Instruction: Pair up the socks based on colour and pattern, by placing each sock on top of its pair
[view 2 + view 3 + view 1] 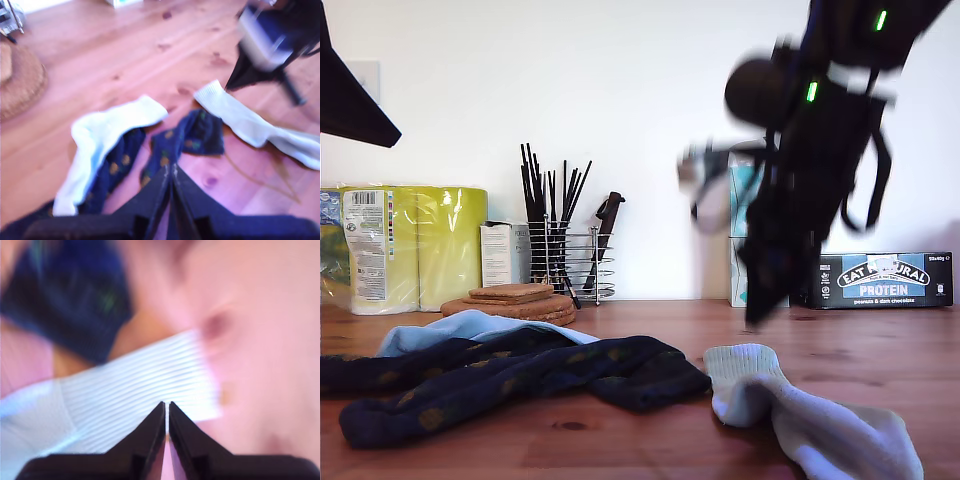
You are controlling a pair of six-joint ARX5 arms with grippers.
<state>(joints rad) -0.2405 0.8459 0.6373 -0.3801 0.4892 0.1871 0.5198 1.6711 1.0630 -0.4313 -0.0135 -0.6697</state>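
1. Fingers: those of my first gripper [171, 175] are pressing together, holding nothing, high above the socks. Those of my second gripper [166, 412] are likewise meeting at the tips, empty, hanging over a ribbed cuff.
2. Loose light blue sock [815, 415]: we are finding it lying alone on the wooden table [880, 335], toward the front edge at the exterior view's right, its cuff [145, 385] facing the navy heap.
3. Second light blue sock [470, 325]: it is lying behind and partly on top of the dotted pair at the exterior view's left.
4. Navy dotted socks [520, 380]: two are lying tangled together, one end just beside the loose sock's cuff.
5. Second arm [800, 190]: it is blurring, so it is moving.
6. Step, as we judge it: picking up the loose sock. We are advising parting the fingers first, descending squarely on the cuff, pinching both layers, and lifting clear before carrying it to its partner.
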